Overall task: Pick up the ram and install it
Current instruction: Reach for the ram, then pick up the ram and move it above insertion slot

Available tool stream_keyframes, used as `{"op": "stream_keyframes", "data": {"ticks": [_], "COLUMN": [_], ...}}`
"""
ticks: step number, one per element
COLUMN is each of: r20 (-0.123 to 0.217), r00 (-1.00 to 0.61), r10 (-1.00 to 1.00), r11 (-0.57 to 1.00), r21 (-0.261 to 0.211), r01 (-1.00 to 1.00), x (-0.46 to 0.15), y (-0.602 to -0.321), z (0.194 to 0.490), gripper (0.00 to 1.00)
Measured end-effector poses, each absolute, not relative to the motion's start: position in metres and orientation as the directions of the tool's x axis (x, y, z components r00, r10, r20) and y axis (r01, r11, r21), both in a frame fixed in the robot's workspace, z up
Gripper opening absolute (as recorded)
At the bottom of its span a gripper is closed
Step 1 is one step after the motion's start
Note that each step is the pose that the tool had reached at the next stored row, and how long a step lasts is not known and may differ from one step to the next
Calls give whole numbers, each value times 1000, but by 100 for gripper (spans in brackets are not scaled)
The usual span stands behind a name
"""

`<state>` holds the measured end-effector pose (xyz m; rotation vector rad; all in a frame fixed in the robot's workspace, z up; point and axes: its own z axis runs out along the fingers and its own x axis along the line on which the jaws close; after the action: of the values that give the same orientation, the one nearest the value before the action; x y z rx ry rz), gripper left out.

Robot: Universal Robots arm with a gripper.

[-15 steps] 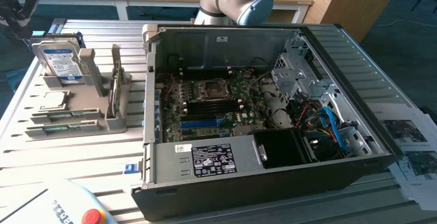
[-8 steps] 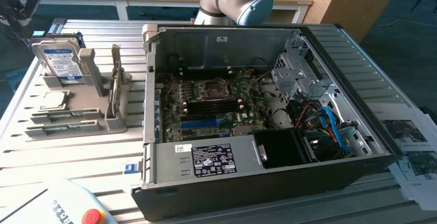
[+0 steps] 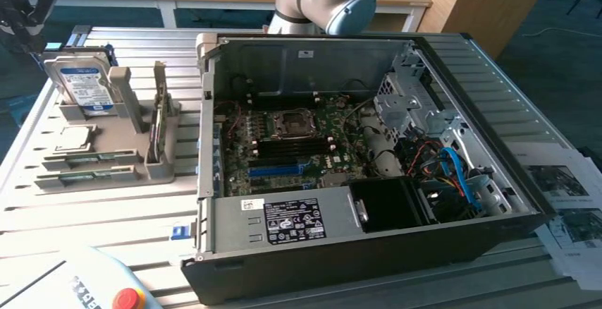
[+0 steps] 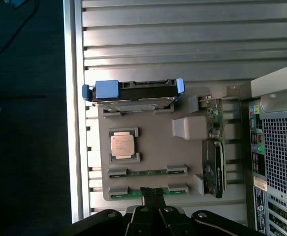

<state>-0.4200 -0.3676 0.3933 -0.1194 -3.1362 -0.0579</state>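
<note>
- Closest to your wrist camera, the jaws are clenched tight with nothing between them, poised above the near edge of the grey holder (image 4: 153, 147) (image 3: 120, 138).
- Just past their tips you've got the ram (image 4: 131, 191) (image 3: 89, 177). It lies on its long edge in the holder's outermost slot, clipped at both ends and not yet lifted.
- One slot further in sits a second ram stick (image 4: 147, 172) (image 3: 94, 159), parallel to the first and just beside it.
- Beyond that, the processor chip (image 4: 122, 146) (image 3: 73, 138) lies flat in its square pocket.
- At the holder's far end, the hard drive (image 4: 133, 92) (image 3: 83, 83) stands on edge, and its blue label shows in the exterior view.
- Along the holder's side nearest the computer, a graphics card (image 4: 215, 164) (image 3: 162, 115) stands on edge.
- All of this rests on the slatted metal table (image 4: 182, 39) (image 3: 113, 217).
- To the exterior view's right of the holder, the computer case (image 3: 376, 245) (image 4: 278, 147) lies open with the motherboard (image 3: 301, 136) exposed. A blue slot (image 3: 278, 170) shows on the motherboard.
- Furthest back, behind the case, you see the arm's grey joint (image 3: 334, 2).
</note>
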Motion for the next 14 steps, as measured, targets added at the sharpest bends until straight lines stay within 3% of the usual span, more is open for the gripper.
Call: {"op": "stream_keyframes", "data": {"ticks": [14], "r20": [4], "r00": [-997], "r10": [76], "r11": [996], "r21": [37], "r01": [76], "x": [-420], "y": [-365], "z": [393], "gripper": [10]}}
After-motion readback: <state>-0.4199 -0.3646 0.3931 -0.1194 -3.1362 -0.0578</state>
